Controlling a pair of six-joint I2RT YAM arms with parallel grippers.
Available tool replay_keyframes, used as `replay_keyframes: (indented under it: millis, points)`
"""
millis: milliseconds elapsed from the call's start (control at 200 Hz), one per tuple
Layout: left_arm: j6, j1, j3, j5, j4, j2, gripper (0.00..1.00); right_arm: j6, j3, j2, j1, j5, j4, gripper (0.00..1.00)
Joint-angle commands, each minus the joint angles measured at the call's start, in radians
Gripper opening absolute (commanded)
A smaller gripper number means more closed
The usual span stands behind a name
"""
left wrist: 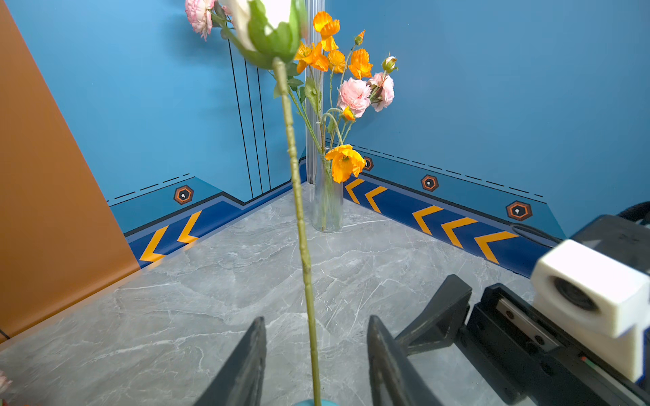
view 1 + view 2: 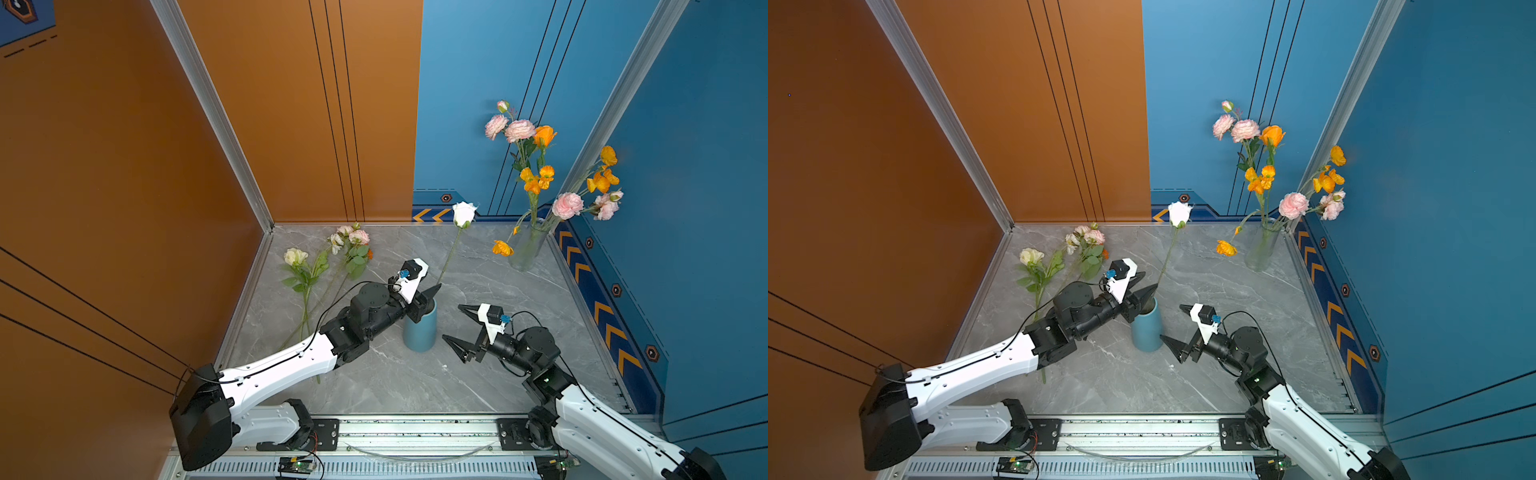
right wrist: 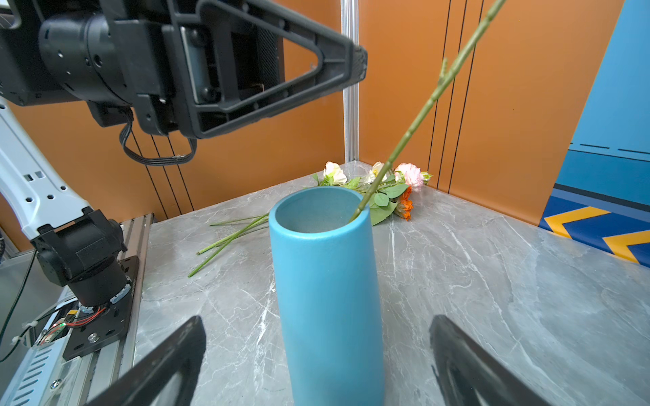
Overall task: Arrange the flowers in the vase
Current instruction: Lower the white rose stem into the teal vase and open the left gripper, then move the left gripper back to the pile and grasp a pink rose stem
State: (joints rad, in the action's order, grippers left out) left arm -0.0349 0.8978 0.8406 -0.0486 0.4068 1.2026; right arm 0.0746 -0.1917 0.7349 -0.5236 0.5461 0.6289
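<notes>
**Top views, read left to right; 12 o'clock is the far wall.** Loose flowers (image 2: pixel 328 259), cream and pink with one orange bloom, lie on the grey marble table (image 2: pixel 374 386) at 10 o'clock from the blue vase (image 2: pixel 420 334). Their stems run partly under the left arm (image 2: pixel 291 361). The left gripper (image 2: pixel 1149 281) hovers over the vase mouth. In the left wrist view its jaws stand apart, and the stem of the white rose (image 2: pixel 464 213) passes between them, touching neither. That stem stands inside the blue vase, resting on its rim and leaning toward 1 o'clock. The right gripper (image 2: pixel 452 322) sits just at 3 o'clock of the vase, jaws spread wide and pointing toward it without contact. A glass vase (image 2: pixel 527 249) holding pink and orange flowers (image 2: pixel 567 205) occupies the 1 o'clock corner.
</notes>
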Motion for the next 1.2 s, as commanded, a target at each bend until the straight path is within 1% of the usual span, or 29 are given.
replay_keyframes:
  millis: [0,65,135,180,220,265,300,355,420,521,626,711,796,871,1011,1196]
  points:
    - [0.017,0.003,-0.018,-0.039,-0.022,-0.075,0.51,0.004,-0.018,-0.013,0.004,-0.002,0.020,1.00]
    - [0.036,-0.002,-0.003,-0.115,-0.105,-0.114,0.53,0.000,-0.018,-0.015,0.002,-0.002,0.016,1.00]
    - [0.033,-0.029,0.050,-0.247,-0.272,-0.143,0.54,-0.001,-0.020,-0.014,-0.001,-0.002,0.014,1.00]
    - [0.008,-0.067,0.095,-0.324,-0.400,-0.149,0.55,-0.004,-0.022,-0.011,-0.004,0.000,0.012,1.00]
    - [-0.033,-0.126,0.143,-0.353,-0.534,-0.142,0.55,-0.005,-0.023,-0.010,-0.006,0.000,0.009,1.00]
    - [-0.092,-0.210,0.198,-0.341,-0.699,-0.126,0.54,-0.009,-0.025,-0.007,-0.009,0.000,0.009,1.00]
    - [-0.123,-0.285,0.240,-0.301,-0.796,-0.107,0.54,-0.011,-0.027,-0.003,-0.011,0.000,0.005,1.00]
    - [-0.152,-0.396,0.270,-0.229,-0.912,-0.073,0.53,-0.015,-0.030,0.001,-0.015,0.002,0.003,1.00]
    - [-0.162,-0.511,0.283,-0.157,-1.002,-0.025,0.53,-0.019,-0.032,0.002,-0.019,0.000,-0.001,1.00]
    - [-0.151,-0.650,0.264,-0.079,-1.022,0.059,0.47,-0.024,-0.032,0.003,-0.021,-0.005,-0.005,1.00]
    - [-0.126,-0.713,0.281,-0.078,-0.997,0.175,0.45,-0.028,-0.034,0.008,-0.024,-0.006,-0.007,1.00]
    - [-0.086,-0.735,0.350,-0.087,-1.011,0.301,0.41,-0.029,-0.034,0.007,-0.024,-0.005,-0.011,1.00]
    - [-0.055,-0.748,0.417,-0.141,-1.047,0.420,0.39,-0.029,-0.036,0.005,-0.025,0.008,-0.011,1.00]
    - [-0.022,-0.762,0.442,-0.133,-1.051,0.493,0.39,-0.030,-0.038,0.003,-0.029,0.031,-0.008,1.00]
    - [0.013,-0.772,0.435,-0.133,-1.040,0.544,0.39,-0.046,-0.043,0.023,-0.040,0.032,-0.008,1.00]
    - [0.017,-0.811,0.445,-0.079,-1.022,0.577,0.39,-0.048,-0.061,0.073,-0.051,0.074,-0.007,1.00]
